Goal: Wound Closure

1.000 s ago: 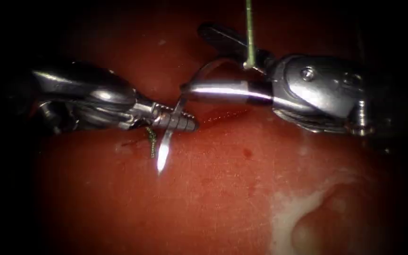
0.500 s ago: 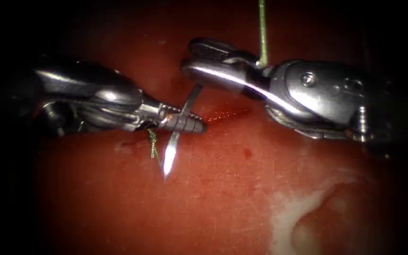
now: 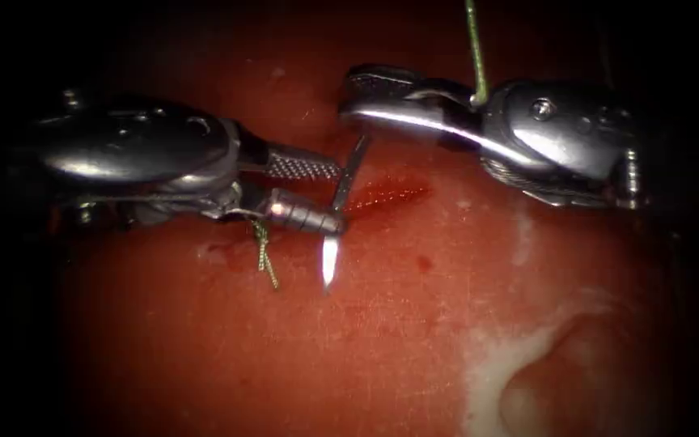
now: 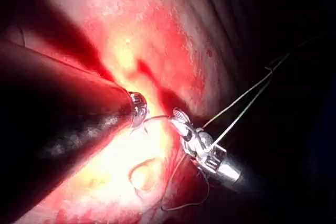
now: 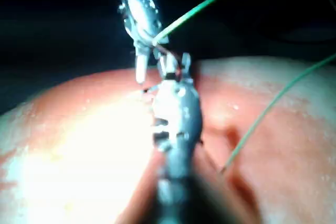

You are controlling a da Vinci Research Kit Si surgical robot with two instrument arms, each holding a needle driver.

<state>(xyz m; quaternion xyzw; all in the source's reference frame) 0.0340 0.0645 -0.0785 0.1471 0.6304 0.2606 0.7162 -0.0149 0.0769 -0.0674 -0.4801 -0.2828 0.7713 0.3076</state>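
In the endoscope view my right tool (image 3: 355, 99) comes in from the right, its jaws shut on the curved needle (image 3: 345, 188) near its tail end. The needle hangs free of the tissue (image 3: 382, 324), its bright tip (image 3: 328, 267) pointing down just left of the cut (image 3: 387, 193). My left tool (image 3: 338, 199) has its jaws open on either side of the needle's shaft, no longer clamping it. Green thread (image 3: 474, 57) runs up from the right tool. The right wrist view shows the right tool (image 5: 175, 103) facing the left tool (image 5: 137, 11).
A short green knotted thread end (image 3: 265, 257) sticks out of the tissue under the left tool. Red fluid marks the cut. A pale patch with a dimple (image 3: 527, 380) lies at the lower right. In the left wrist view two thread strands (image 4: 247, 98) stretch away from the right tool (image 4: 205, 150).
The right jaws closed on the needle's tail end while the left jaws opened and let the needle go. Right tool and needle shifted right and slightly up.
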